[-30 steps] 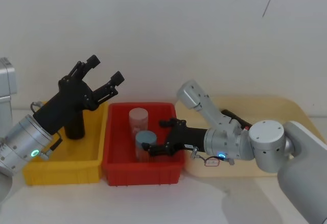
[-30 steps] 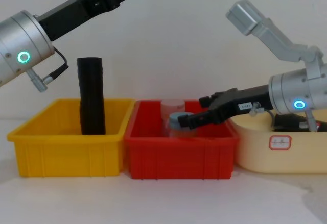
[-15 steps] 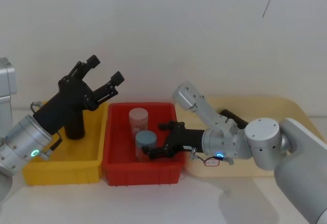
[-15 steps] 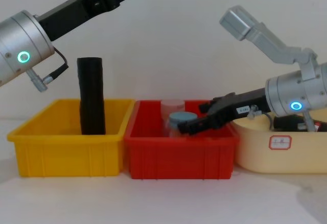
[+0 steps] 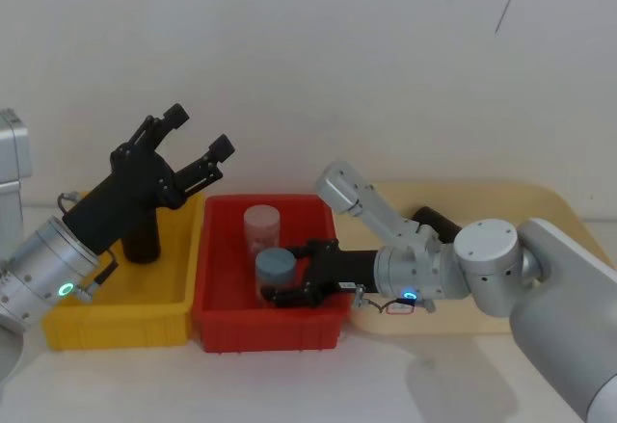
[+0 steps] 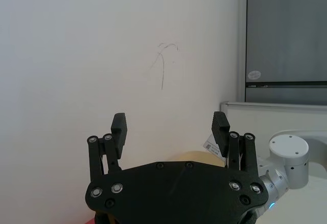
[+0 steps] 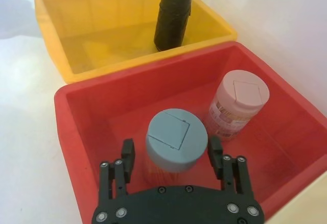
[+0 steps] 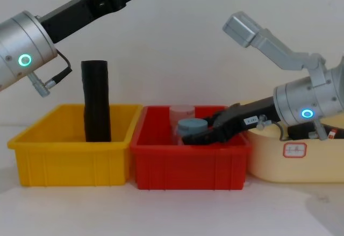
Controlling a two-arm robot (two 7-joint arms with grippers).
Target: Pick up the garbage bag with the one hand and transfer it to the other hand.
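The garbage bag [image 5: 143, 238] [image 8: 97, 101] [image 7: 173, 12] is a matt black roll standing upright in the yellow bin [image 5: 116, 325], taller than the bin's walls. My left gripper [image 5: 201, 128] [image 6: 169, 124] hangs open in the air above and behind the bag, holding nothing. My right gripper [image 5: 289, 277] [image 7: 171, 152] [image 8: 194, 137] reaches low into the red bin [image 5: 270, 331]. It is open, and its fingers straddle a blue-lidded jar [image 7: 176, 140] [image 5: 275, 264] with a gap on each side.
A pink-lidded jar [image 7: 239, 94] [image 5: 260, 221] stands behind the blue-lidded one in the red bin. A beige tray [image 5: 511, 201] at the right holds another black roll [image 5: 439, 223]. A white wall closes the back.
My right gripper has pushed further into the red bin and dropped lower, so its fingers now flank the blue-lidded jar. The left arm and the garbage bag have not moved.
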